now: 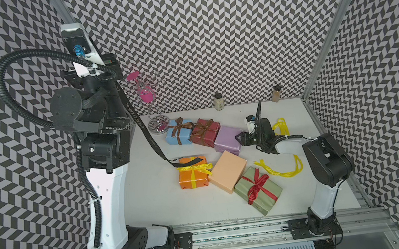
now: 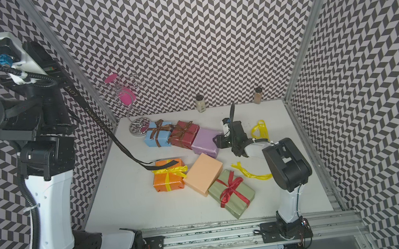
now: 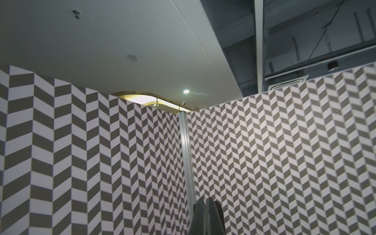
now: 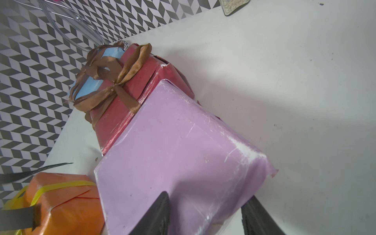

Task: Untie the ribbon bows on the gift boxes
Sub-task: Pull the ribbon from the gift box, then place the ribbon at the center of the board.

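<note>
Holding the black ribbon (image 1: 134, 115) high above the bench (image 1: 152, 208), the left fingers (image 3: 203, 219) are pressed fully together. The ribbon hangs slack, slanting down from them to the orange box (image 1: 192, 181), where its free end lies across the far edge, just behind the yellow bow (image 1: 194, 168). White capitals along the ribbon read LOVEISETERNAL, run together. Smaller lettering lower down is too small to read, as are the labels on the two jars (image 1: 219, 101) at the back wall.

The right fingers (image 4: 156, 215) stand about half open, closed onto the near end of the lilac box (image 4: 183, 152), which carries no ribbon.

Four bows look tied: brown on the light blue box (image 1: 179, 135), a brown bow (image 4: 120, 83) on the dark red box (image 1: 204, 131), yellow on the orange box and a red bow (image 1: 257, 184) on the olive green box (image 1: 259, 195). The peach box (image 1: 227, 172) is bare, and a loose yellow ribbon (image 1: 280, 170) lies on the bench by the right arm.

The next move probably turns on the row of light blue, dark red and lilac boxes, which touch end to end. Its long axis points straight away from the right fingers, so the dark red box's bow lies just beyond the lilac box. The right arm is much the nearer, since the left is well above the bench.
</note>
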You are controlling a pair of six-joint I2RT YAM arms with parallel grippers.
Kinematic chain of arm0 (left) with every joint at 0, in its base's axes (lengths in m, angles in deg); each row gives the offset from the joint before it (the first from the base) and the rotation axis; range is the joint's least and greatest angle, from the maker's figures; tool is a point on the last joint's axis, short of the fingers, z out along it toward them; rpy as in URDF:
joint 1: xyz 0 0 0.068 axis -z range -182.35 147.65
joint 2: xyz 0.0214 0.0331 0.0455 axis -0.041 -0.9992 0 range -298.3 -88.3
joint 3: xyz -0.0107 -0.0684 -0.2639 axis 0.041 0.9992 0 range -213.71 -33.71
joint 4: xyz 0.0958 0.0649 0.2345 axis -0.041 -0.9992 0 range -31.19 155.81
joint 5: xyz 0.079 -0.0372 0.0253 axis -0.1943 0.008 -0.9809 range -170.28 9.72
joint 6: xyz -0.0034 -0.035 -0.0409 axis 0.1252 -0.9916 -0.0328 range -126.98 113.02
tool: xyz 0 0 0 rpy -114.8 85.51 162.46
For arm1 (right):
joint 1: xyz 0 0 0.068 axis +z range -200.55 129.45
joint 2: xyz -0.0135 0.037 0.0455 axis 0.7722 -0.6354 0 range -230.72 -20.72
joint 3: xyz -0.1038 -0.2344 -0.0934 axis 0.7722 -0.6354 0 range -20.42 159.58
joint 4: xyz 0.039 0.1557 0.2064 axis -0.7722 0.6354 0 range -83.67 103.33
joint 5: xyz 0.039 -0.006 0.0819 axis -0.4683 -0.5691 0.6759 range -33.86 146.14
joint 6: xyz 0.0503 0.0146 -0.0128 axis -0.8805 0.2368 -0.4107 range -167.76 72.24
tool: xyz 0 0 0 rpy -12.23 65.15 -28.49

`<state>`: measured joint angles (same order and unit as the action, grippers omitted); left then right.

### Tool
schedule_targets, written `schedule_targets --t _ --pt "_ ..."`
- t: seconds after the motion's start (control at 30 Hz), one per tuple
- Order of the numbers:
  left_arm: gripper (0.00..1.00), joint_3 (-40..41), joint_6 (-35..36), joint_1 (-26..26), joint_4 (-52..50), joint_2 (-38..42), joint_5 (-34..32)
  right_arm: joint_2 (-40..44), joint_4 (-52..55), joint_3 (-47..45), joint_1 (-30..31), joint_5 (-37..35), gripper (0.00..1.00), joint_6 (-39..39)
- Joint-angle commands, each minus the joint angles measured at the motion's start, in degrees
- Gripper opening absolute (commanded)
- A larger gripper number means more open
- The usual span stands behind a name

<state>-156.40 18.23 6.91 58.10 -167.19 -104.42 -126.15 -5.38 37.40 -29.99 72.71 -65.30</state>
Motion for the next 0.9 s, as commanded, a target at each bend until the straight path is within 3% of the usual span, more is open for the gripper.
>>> schedule_targets --t 0.0,0.1,0.27,0.43,0.87 --pt "0.00 -0.1 -7.3 -7.5 -8.2 -1.7 3.9 2.0 6.5 -1.9 0.2 -1.5 0.56 2.0" --pt "0.00 6.5 -11.6 -13.7 -8.6 -1.4 3.3 3.7 7.4 -1.8 0.3 -2.0 0.56 2.3" --pt "0.00 20.7 -18.3 -21.4 -5.9 1.0 8.8 6.1 8.9 -1.6 0.3 -2.7 0.56 2.8" --pt "0.00 32.0 -19.5 -22.9 -0.4 1.4 12.3 8.1 10.2 -1.1 0.3 -3.2 0.56 3.3" --pt "0.00 38.0 -24.9 -23.6 -3.2 -12.4 29.5 11.7 11.7 -1.2 0.8 -3.3 0.56 4.6"
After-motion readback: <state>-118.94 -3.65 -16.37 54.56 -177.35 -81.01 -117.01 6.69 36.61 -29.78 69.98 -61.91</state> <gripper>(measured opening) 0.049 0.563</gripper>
